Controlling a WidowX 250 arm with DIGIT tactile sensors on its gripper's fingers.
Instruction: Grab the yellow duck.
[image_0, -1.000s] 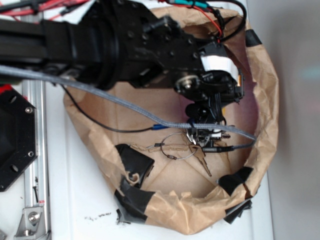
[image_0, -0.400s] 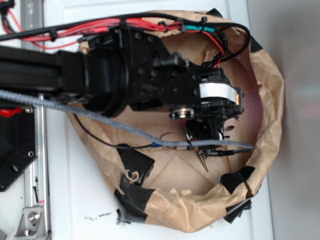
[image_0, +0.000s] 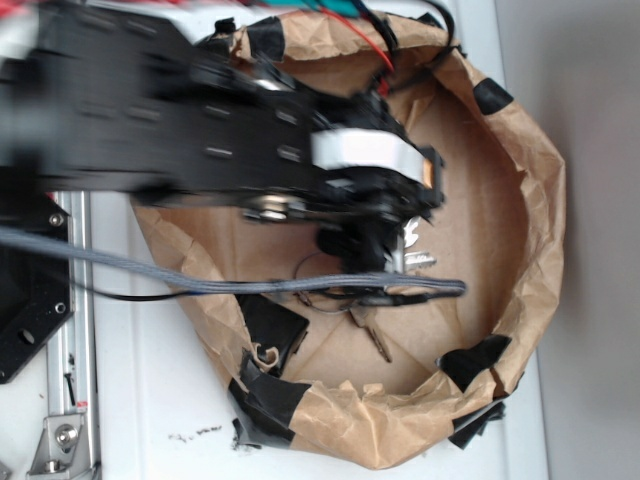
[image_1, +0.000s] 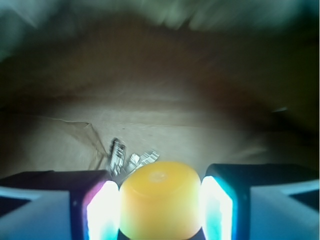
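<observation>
In the wrist view the yellow duck (image_1: 160, 200) fills the gap between my two fingers: a glossy rounded yellow body, its beak hidden. My gripper (image_1: 160, 205) is shut on it, both pads pressed against its sides. Silver keys (image_1: 131, 159) lie on the brown paper just beyond it. In the exterior view my gripper (image_0: 365, 250) hangs inside the brown paper bowl (image_0: 540, 200), blurred by motion, and the duck is hidden under the arm. The silver keys on their wire ring (image_0: 375, 325) lie below the gripper.
The paper bowl's crumpled wall is patched with black tape (image_0: 272, 330). A grey braided cable (image_0: 250, 285) and a thin black wire cross the bowl below the arm. A metal rail (image_0: 70, 330) runs along the left on the white table (image_0: 160, 390).
The arm has moved up the frame and to the left; it now appears larger and blurred. The keys have shifted left with the gripper.
</observation>
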